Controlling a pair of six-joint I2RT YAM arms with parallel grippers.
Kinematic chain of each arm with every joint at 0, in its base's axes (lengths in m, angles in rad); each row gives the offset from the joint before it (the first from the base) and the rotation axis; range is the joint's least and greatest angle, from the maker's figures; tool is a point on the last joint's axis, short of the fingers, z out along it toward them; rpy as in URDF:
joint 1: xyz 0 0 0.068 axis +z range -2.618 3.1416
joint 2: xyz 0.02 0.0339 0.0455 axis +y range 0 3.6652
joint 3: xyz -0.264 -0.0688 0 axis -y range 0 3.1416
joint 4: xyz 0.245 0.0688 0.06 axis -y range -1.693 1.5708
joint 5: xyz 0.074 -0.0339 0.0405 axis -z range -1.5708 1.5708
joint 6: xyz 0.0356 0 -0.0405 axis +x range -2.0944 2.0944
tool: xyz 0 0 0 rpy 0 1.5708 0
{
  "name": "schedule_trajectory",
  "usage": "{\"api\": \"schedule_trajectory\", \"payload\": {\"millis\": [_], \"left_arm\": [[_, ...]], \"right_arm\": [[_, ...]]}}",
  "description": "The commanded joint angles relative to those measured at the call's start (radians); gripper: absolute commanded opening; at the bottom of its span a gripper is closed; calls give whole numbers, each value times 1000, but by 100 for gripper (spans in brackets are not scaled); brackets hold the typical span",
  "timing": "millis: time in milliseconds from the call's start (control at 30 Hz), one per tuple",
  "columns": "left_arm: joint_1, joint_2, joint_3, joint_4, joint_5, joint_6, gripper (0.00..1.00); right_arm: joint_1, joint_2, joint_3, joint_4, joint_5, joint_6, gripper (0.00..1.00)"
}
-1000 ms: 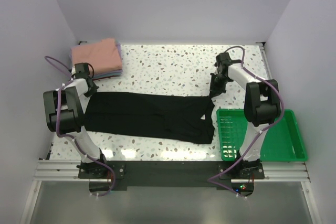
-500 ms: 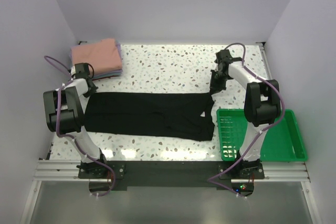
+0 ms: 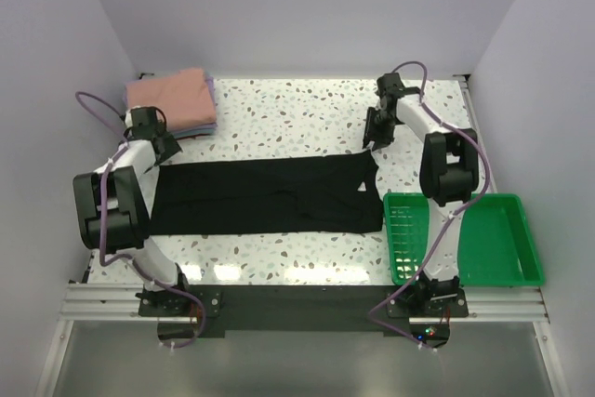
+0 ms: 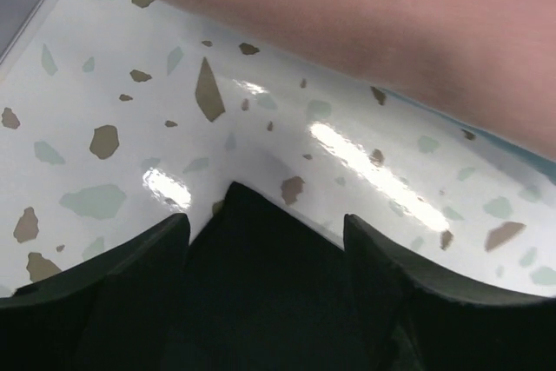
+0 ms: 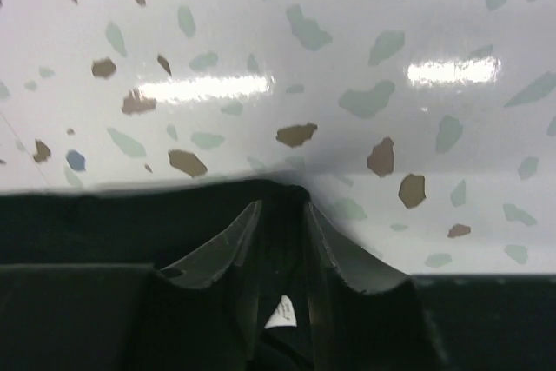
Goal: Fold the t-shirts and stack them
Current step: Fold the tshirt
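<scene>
Bench (image 3: 297, 109): speckled white; black t-shirt (image 3: 265, 195) lies flat across the middle, folded stack (image 3: 172, 101) far left.
Change: the shirt's skewed right side is now pulled straight.
Left end effector (image 4: 265, 225): just opened wide, corner released.
Right end effector (image 5: 282, 210): narrowly parted over the collar edge, apparently letting go.
Meaning: shirt looks ready for folding.

Bright overhead glare on speckled table (image 4: 373, 171)
</scene>
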State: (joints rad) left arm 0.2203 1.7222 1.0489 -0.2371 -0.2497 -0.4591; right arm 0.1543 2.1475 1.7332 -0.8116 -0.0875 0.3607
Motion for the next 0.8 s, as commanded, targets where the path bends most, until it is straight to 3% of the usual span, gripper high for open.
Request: {"api": "schedule_trajectory", "payload": {"millis": [0,100,300,600,767], "left_arm": [[-44,-90,-3,-13,3,17,78],[-94,-140,-4,-43,4,30,84],[-200,-228,-24,-61,84,45,86],[-282,-202,-128,21,343,57,90],[-282,-165,-165,36,400,51,93]], "right_arm": [[-6,32,118,-15,22,4,39],[-6,29,149,-15,37,11,49],[5,-62,151,-38,74,11,56],[129,-193,-124,38,-17,87,45],[165,-169,-208,95,-61,138,39]]}}
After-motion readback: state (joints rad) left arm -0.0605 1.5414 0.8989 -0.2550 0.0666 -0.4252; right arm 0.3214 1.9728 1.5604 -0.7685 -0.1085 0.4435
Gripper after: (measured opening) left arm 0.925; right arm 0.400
